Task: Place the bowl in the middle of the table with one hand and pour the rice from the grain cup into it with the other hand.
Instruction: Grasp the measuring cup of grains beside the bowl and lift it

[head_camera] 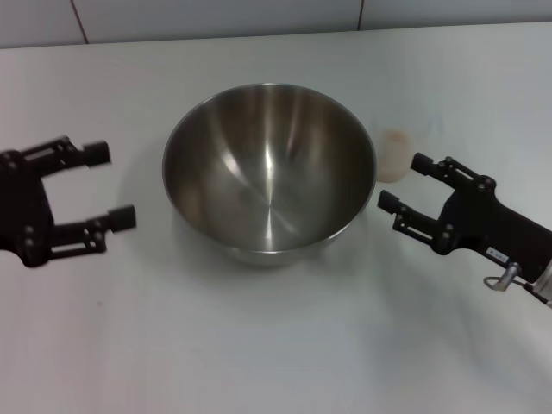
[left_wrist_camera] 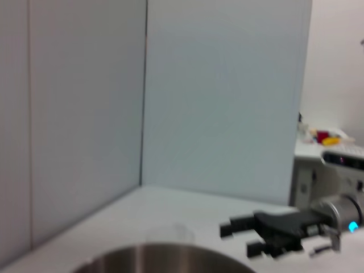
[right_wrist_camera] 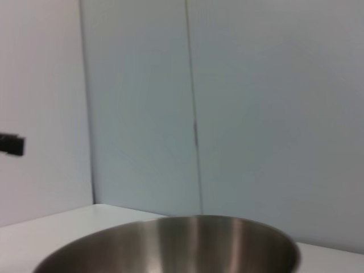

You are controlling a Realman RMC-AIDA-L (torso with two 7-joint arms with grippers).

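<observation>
Bowl [head_camera: 269, 172] sits mid-table, empty, so I judge placing done. My left gripper [head_camera: 110, 185] hangs open beside it; my right gripper [head_camera: 405, 184], also open, faces the grain cup [head_camera: 394, 155] for the pour

The empty steel bowl [head_camera: 269, 168] sits upright mid-table [head_camera: 259, 345], the rice-filled grain cup [head_camera: 394, 156] just beside it.

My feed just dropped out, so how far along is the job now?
The bowl sits mid-table, empty. Both end effectors, left and right, hang open beside it, holding nothing. The grain cup with rice stands behind the right one, ungrasped. Pouring remains.
</observation>
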